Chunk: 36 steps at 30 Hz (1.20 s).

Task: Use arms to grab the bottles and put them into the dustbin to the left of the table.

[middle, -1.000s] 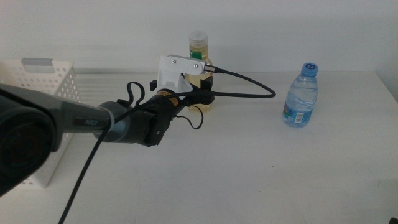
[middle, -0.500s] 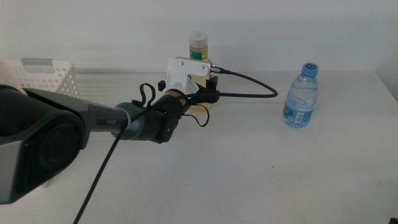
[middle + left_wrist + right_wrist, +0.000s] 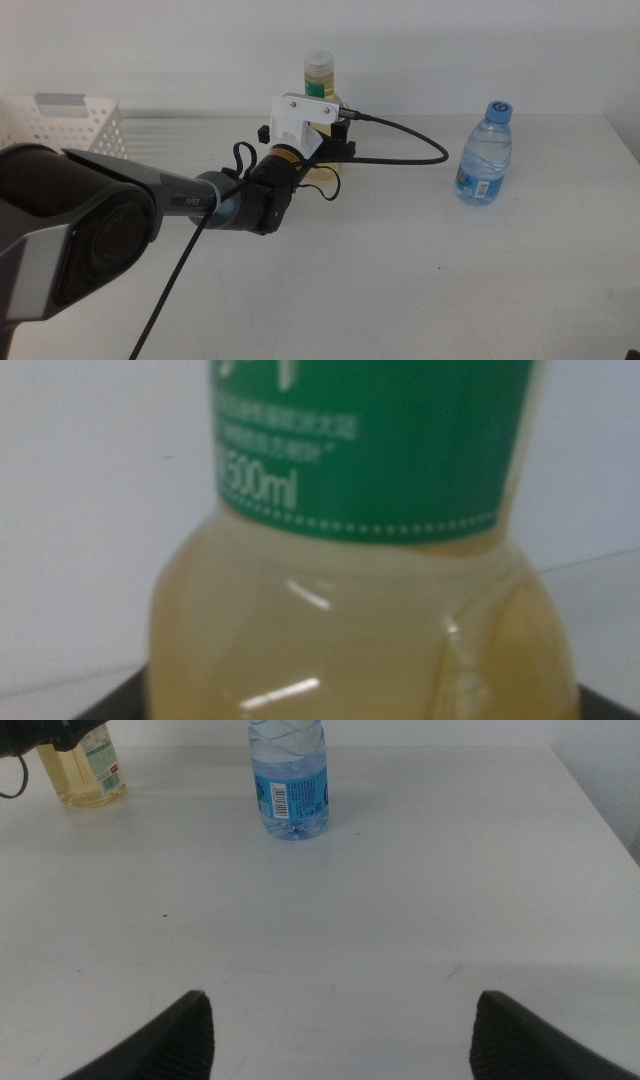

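**Bottles: two upright on white tabletop**

Yellow-liquid bottle (image 3: 320, 75), clear plastic, pale cap, green label reading "500ml", far centre on table (image 3: 420, 290). Left gripper (image 3: 335, 140) right up against its body; jaws part open, closing around it. Water bottle (image 3: 484, 153), clear, ribbed, blue cap, barcode label, to the right. Right gripper (image 3: 342, 1032) near, jaws spread wide, holding nothing. Perforated white dustbin (image 3: 60, 125) far left.

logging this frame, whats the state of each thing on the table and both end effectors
yellow-liquid bottle: upright, capped, left end effector around its lower body
water bottle: upright, blue cap on, standing free
dustbin: at the table's left, contents not visible
right end effector: open, waiting over bare table
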### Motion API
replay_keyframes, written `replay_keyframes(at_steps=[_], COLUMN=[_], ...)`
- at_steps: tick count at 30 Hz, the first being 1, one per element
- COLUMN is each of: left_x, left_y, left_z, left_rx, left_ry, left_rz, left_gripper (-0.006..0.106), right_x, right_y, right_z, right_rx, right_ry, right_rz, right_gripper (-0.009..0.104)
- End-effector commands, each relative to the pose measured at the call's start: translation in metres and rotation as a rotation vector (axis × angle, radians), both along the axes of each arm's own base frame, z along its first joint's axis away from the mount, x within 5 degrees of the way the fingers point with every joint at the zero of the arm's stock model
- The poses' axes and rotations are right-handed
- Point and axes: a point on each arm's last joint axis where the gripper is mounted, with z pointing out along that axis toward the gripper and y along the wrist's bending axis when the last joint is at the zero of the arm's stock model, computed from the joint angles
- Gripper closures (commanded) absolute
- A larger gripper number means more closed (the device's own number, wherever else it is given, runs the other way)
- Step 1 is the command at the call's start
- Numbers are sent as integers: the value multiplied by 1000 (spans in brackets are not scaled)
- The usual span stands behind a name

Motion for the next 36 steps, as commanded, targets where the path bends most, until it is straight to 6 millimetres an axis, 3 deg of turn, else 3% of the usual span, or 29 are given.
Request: replay_keyframes(at_steps=[1, 5, 7, 13, 22, 30, 31, 36], left_x=[3, 2, 1, -14, -59, -95, -103, -117], left_y=[0, 0, 0, 8, 33, 69, 81, 112], left_z=[47, 49, 50, 76, 126, 172, 183, 204], left_rx=[-103, -99, -82, -23, 79, 160, 174, 202], left_ry=[-159, -135, -96, -33, 17, 194, 231, 345], left_rz=[18, 17, 14, 6, -4, 2, 14, 58], left_gripper=[49, 92, 106, 106, 106, 106, 106, 106], right_x=[0, 0, 0, 0, 0, 0, 0, 0], right_y=[-1, -1, -1, -1, -1, -1, -1, -1], right_z=[10, 10, 10, 10, 10, 10, 10, 10], right_rx=[-4, -4, -4, -4, -4, -4, -4, -4], right_ry=[-102, -102, -102, -102, -102, -102, -102, -102], right_rz=[-7, -7, -7, -7, -7, -7, -7, -7], right_gripper=[28, 28, 28, 28, 28, 28, 28, 28])
